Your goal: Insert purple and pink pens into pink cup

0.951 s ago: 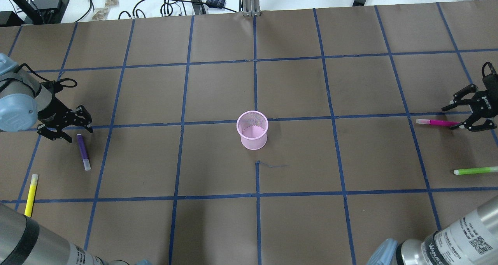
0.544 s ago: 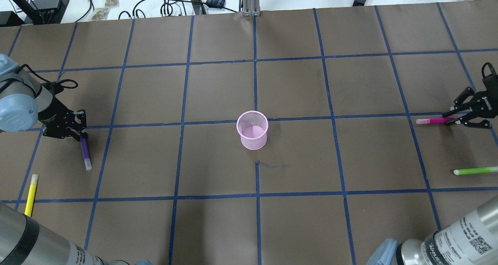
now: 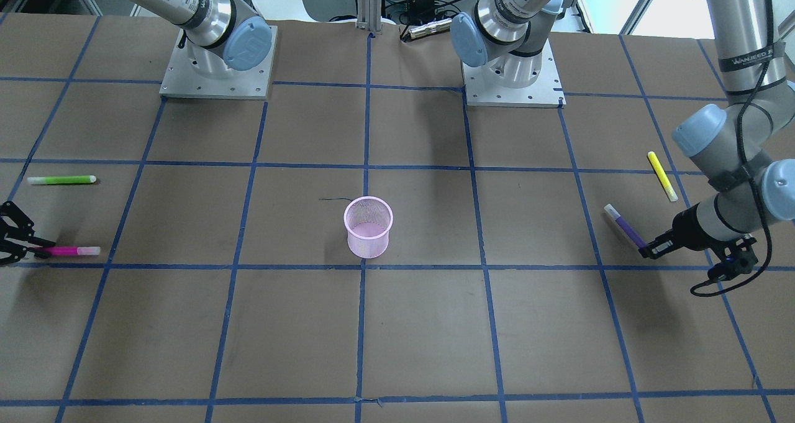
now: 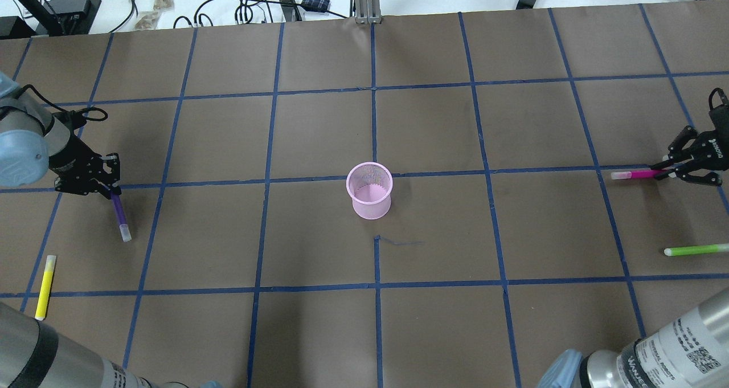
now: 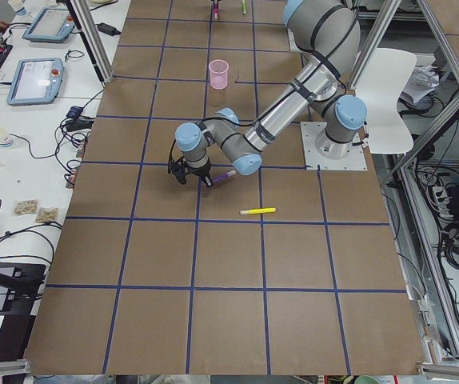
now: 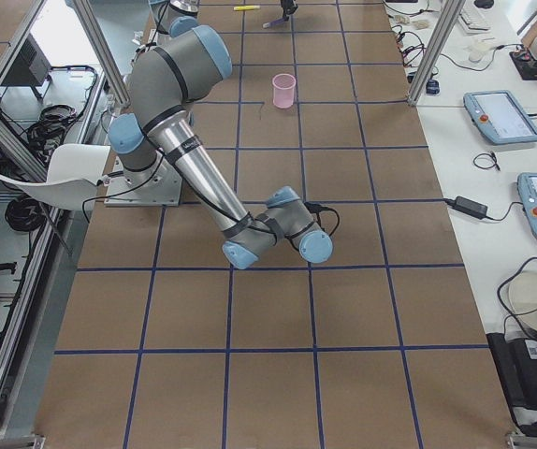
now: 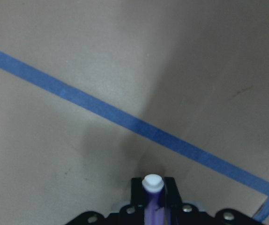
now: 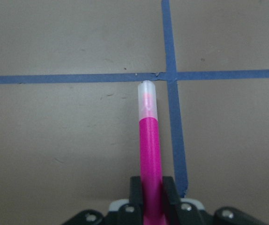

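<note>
The pink mesh cup (image 4: 369, 190) stands upright at the table's middle, also in the front view (image 3: 368, 227). My left gripper (image 4: 111, 191) is shut on the purple pen (image 4: 119, 216) at the far left and holds it tilted, clear cap end down; the pen shows in the front view (image 3: 626, 225) and in the left wrist view (image 7: 152, 197). My right gripper (image 4: 667, 171) is shut on the pink pen (image 4: 633, 175) at the far right, held about level just above the table; it shows in the right wrist view (image 8: 149, 154) and the front view (image 3: 68, 250).
A yellow pen (image 4: 45, 286) lies near the left front corner. A green pen (image 4: 695, 250) lies at the right, nearer the robot than the pink one. Blue tape lines grid the brown table (image 4: 376, 319). Cables lie beyond the far edge.
Both grippers have shut on their pens. The left one has lifted the purple pen's end a little; the pink pen has hardly moved.
</note>
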You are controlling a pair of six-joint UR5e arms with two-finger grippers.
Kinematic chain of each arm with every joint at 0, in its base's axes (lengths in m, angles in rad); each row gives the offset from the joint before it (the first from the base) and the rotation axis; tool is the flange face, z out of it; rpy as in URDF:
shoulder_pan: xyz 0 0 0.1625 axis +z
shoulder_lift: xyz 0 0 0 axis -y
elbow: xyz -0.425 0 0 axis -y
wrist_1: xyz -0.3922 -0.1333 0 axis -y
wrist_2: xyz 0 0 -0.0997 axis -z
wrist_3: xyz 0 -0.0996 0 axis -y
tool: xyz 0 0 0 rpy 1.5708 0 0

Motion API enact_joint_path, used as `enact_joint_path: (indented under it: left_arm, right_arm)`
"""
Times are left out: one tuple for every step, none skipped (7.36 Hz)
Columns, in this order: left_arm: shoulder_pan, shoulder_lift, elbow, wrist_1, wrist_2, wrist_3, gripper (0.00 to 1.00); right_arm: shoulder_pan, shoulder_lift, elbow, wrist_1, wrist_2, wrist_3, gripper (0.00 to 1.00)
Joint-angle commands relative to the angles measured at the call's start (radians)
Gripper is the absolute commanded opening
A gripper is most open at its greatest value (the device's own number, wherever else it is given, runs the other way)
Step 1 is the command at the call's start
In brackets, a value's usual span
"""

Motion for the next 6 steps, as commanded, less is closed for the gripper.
enact_joint_path:
  left_arm:
    - [-0.008, 0.045, 0.07, -0.08, 0.02, 0.001, 0.0]
    - [-0.009, 0.053, 0.089, -0.098, 0.022, 0.003, 0.0]
    - [-0.006, 0.053, 0.087, -0.1, 0.022, 0.003, 0.0]
    - [-0.006, 0.053, 0.086, -0.1, 0.02, 0.003, 0.0]
    - [-0.006, 0.051, 0.086, -0.1, 0.02, 0.003, 0.0]
    - [-0.005, 0.051, 0.083, -0.1, 0.02, 0.003, 0.0]
  right_arm:
    - [0.018, -0.098, 0.0, 0.043, 0.008, 0.055, 0.02]
    - [0.065, -0.177, 0.003, 0.083, 0.008, 0.146, 0.02]
    - [0.134, -0.242, 0.003, 0.089, 0.006, 0.22, 0.02]
    - [0.224, -0.3, 0.003, 0.089, -0.014, 0.258, 0.03]
    - [0.325, -0.347, 0.003, 0.089, -0.07, 0.322, 0.03]
    - [0.429, -0.393, 0.001, 0.089, -0.104, 0.445, 0.04]
